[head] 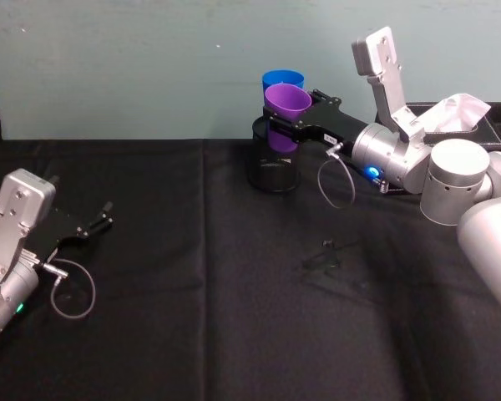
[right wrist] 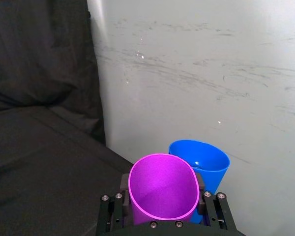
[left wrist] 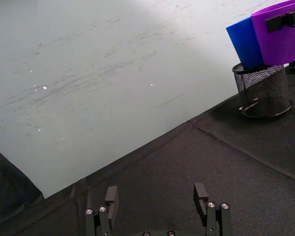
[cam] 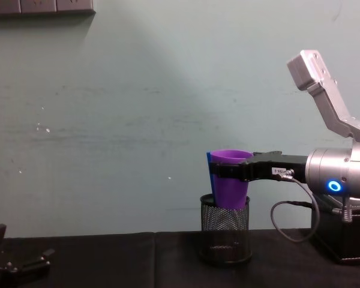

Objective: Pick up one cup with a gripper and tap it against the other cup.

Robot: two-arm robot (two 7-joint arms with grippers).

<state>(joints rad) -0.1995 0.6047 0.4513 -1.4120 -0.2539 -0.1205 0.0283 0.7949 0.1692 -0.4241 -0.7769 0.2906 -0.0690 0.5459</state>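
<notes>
Cups: two, one purple cup [head: 285, 104] and one blue cup [head: 282, 79].
Mesh holders: one, black wire [head: 274, 167].
Grippers: two, the right gripper [head: 281, 119] and the left gripper [head: 100, 219].
Arms: two, both silver, the right arm [head: 401, 159] and the left arm [head: 12, 242].
Cable loops: two, the right wrist loop [head: 338, 180] and the left wrist loop [head: 71, 292].
Black boxes: one [cam: 348, 237], with one white sheet [head: 461, 110] sticking out of it.
Small dark objects on the cloth: one [head: 326, 251], too small to identify.
Table covers: one black cloth [head: 192, 334].

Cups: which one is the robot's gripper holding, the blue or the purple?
The purple cup: the right gripper is shut around its sides, while the blue cup behind it has nothing gripping it.
</notes>
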